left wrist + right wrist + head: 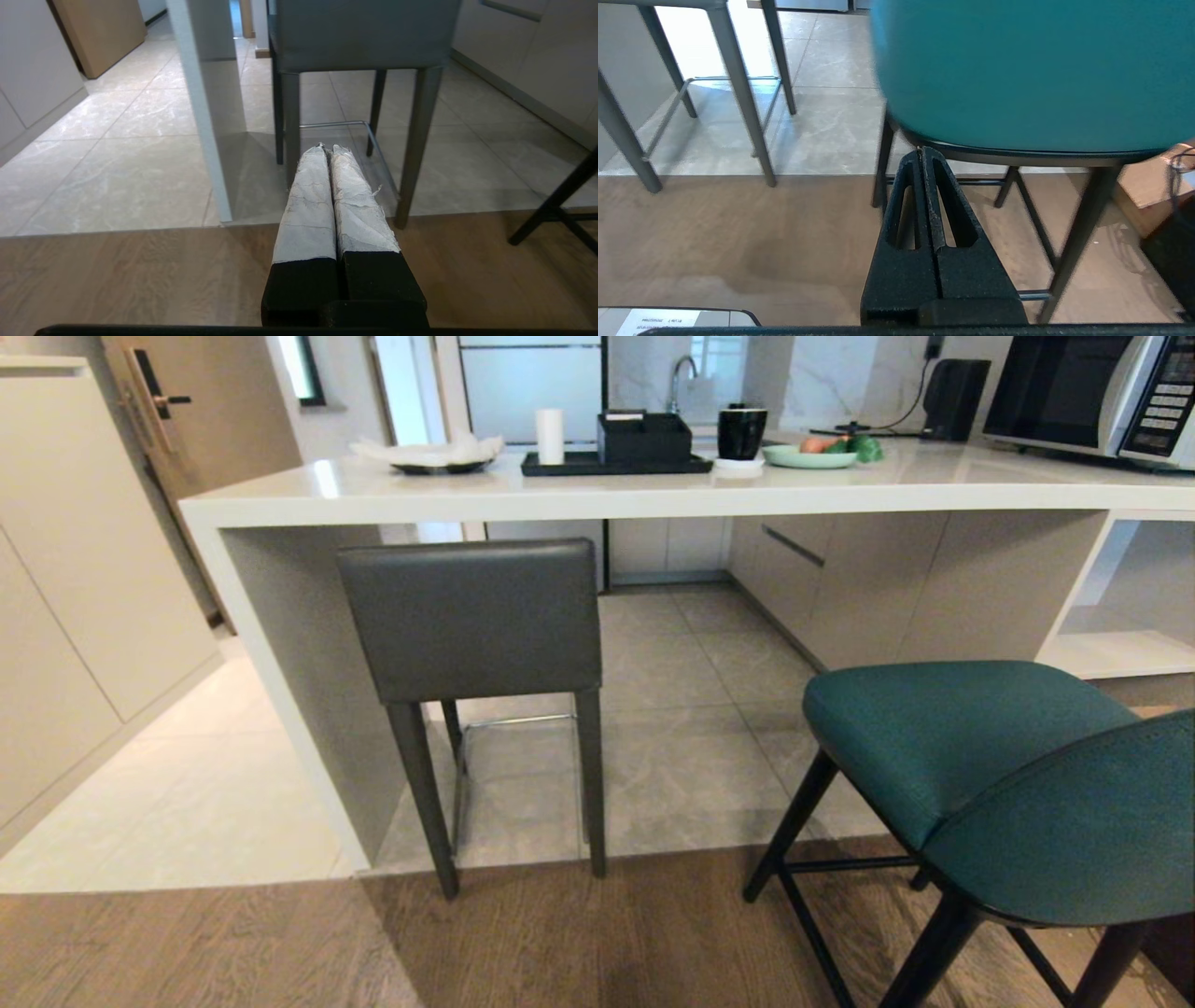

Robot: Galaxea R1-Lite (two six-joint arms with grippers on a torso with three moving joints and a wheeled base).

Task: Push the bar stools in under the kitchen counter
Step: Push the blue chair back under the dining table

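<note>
**Two stools at the counter, both grippers clenched and empty**

The left gripper (327, 148) is clenched, its two white-wrapped fingers (308, 200) pressed together with nothing between them. It hangs low over the wooden floor (280, 952) and points at the legs of the grey stool (471, 616), which stands apart from it, ahead. This stool is at the left end of the kitchen counter (597, 495), its backrest just under the front edge of the top and its front legs on the line where wood meets the grey tiles (691, 709).

The right gripper (923, 150) is also clenched and holds nothing. Its tips are very near the black lower rim of the teal stool (980, 756); whether they touch, I cannot tell. The teal stool stands out on the wooden floor, clear of the counter front.

On the counter top are a black tray (616, 464), a black mug (742, 432), a green plate (808, 456) and, at the right end, a microwave (1092, 397).
</note>
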